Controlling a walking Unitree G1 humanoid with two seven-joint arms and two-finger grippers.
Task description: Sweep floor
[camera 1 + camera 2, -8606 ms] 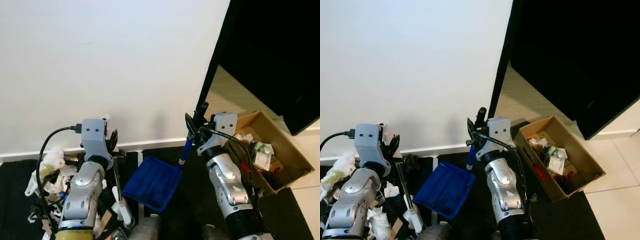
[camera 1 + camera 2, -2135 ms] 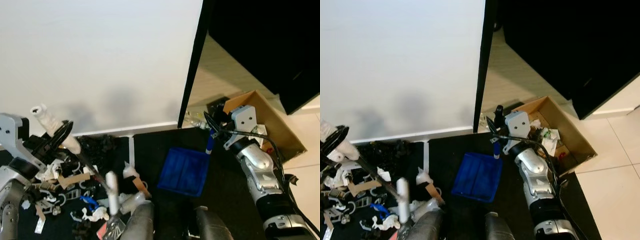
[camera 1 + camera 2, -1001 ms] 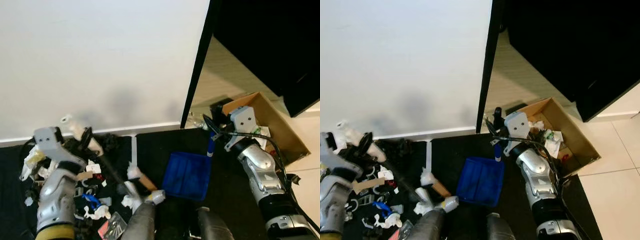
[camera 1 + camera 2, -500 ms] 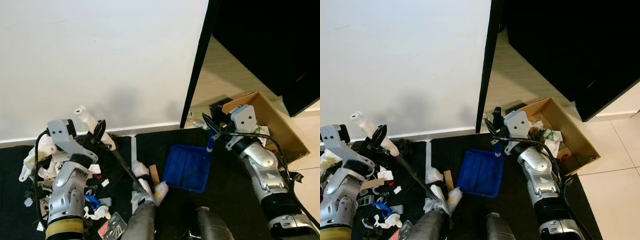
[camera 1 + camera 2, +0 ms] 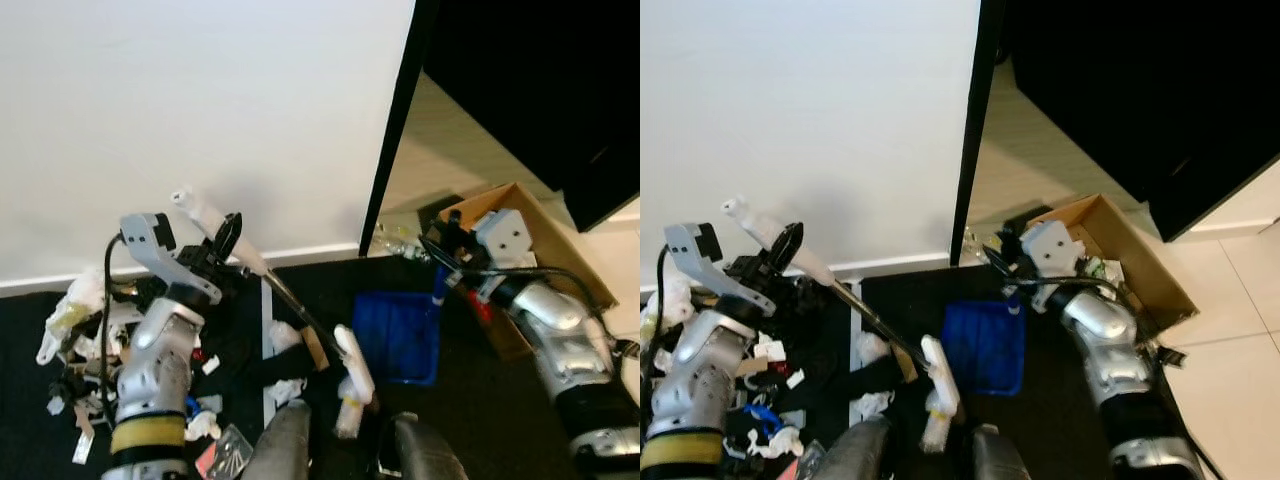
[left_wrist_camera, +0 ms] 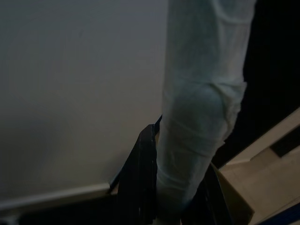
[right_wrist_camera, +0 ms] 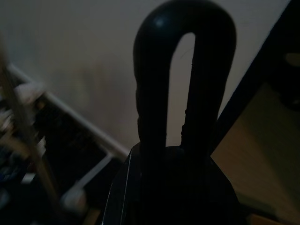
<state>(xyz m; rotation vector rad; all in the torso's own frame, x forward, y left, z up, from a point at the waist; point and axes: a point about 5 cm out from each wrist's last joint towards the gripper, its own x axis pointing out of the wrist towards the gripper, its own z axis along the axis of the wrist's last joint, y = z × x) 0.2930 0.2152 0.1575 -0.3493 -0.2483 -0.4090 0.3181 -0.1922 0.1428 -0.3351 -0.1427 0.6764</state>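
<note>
1. At the far left edge of the left eye view, a heap of litter (image 5: 75, 320) (white scraps, paper, small dark pieces) lies on the black floor mat (image 5: 480, 410), close under the white wall (image 5: 200, 110).
2. The left gripper (image 5: 228, 240) is at middle left, near the baseboard. Its black fingers (image 6: 140, 183) are closed around the white wrapped handle of the broom (image 5: 285, 300).
3. The broom shaft runs slantwise down to the lower centre, where its white head (image 5: 355, 365) rests on the mat among a few scraps, just beside the left edge of the dustpan.
4. The blue dustpan (image 5: 405, 335) lies flat on the mat at centre right, its rim turned toward the broom head.
5. The right gripper (image 5: 447, 262) grasps the upright dark handle (image 7: 185, 79) of the dustpan, at its far edge.
6. At right, an open cardboard box (image 5: 545, 235) holding rubbish stands close behind the right arm.
7. Open mat remains at lower centre right, just left of the right arm.
</note>
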